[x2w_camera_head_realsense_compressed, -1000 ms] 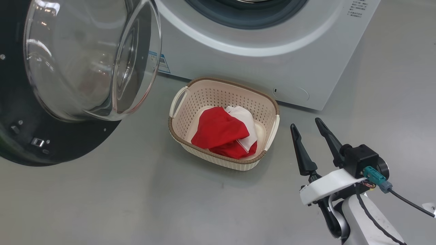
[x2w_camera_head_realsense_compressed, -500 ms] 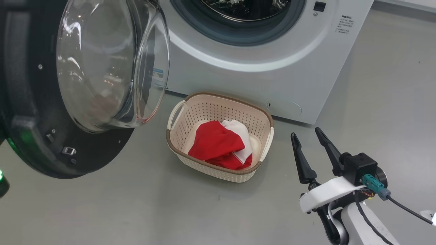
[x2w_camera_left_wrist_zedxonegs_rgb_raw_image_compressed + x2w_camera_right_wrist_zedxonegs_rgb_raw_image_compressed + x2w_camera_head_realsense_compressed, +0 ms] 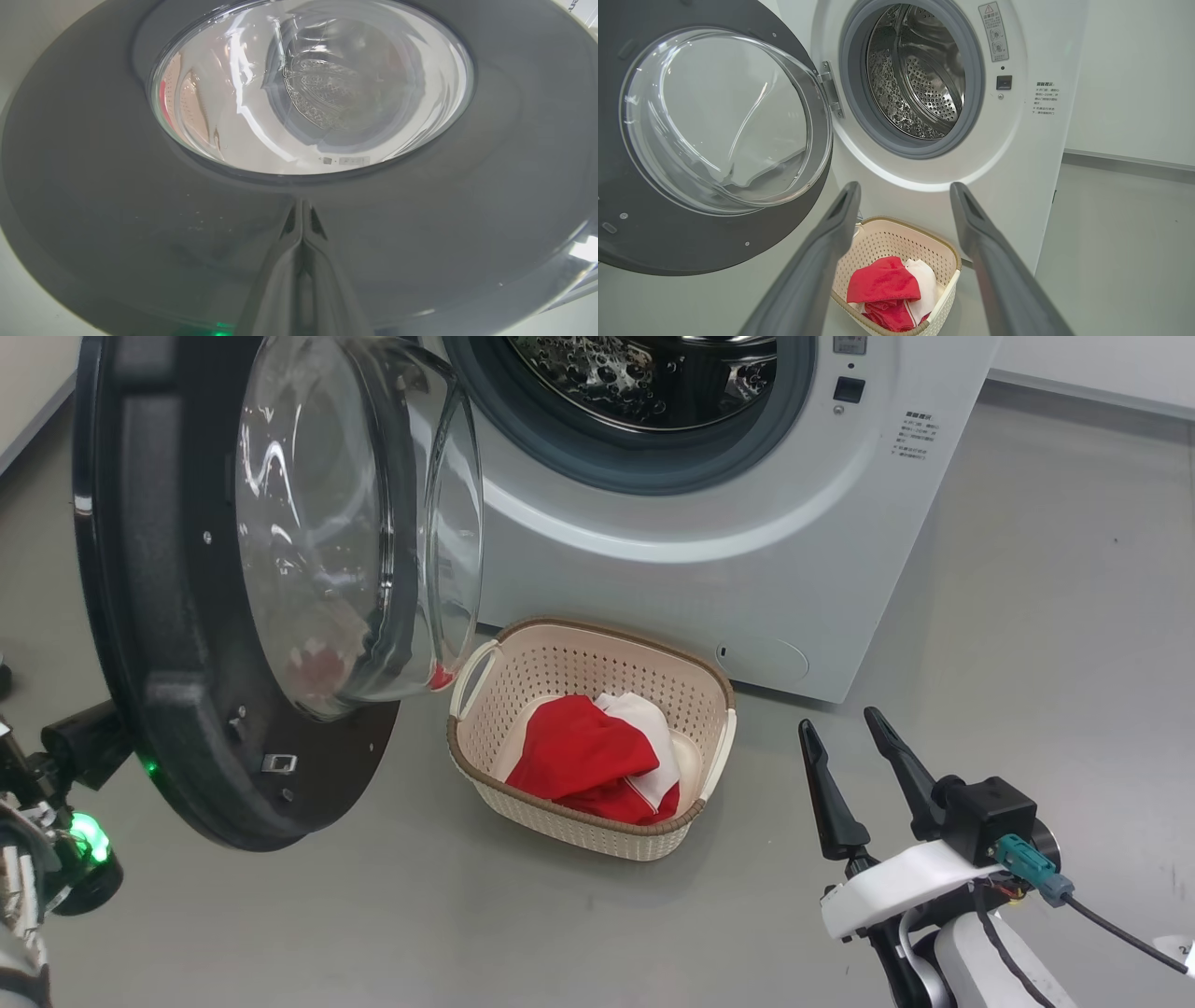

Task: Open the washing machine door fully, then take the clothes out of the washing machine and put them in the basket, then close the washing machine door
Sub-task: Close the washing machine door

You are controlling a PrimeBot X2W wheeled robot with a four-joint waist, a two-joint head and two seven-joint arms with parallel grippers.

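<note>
The washing machine door (image 3: pixel 159 663) stands open at the left, its glass bowl facing the washing machine (image 3: pixel 700 588), whose steel drum (image 3: pixel 644 373) looks empty. On the floor in front sits the basket (image 3: pixel 607 625) holding the red and white clothes (image 3: pixel 579 756). My left gripper (image 3: pixel 301 210) is shut, its tips at the door (image 3: pixel 117 186) on its glossy outer rim, below the glass. My right gripper (image 3: pixel 838 721) hangs open and empty to the right of the basket. The right wrist view takes in that gripper (image 3: pixel 904 186), the door (image 3: pixel 691 242), the drum (image 3: pixel 924 79), the basket (image 3: pixel 906 220) and the clothes (image 3: pixel 882 284).
My left arm's wrist with a green light (image 3: pixel 75 840) sits behind the door at the lower left. Grey floor (image 3: pixel 1027 569) spreads right of the machine and in front of the basket. A white wall (image 3: pixel 1134 70) stands behind, to the right.
The head camera has tilted up, so the drum and my left wrist have come into view. The door looks swung somewhat nearer the machine. My right gripper stays open.
</note>
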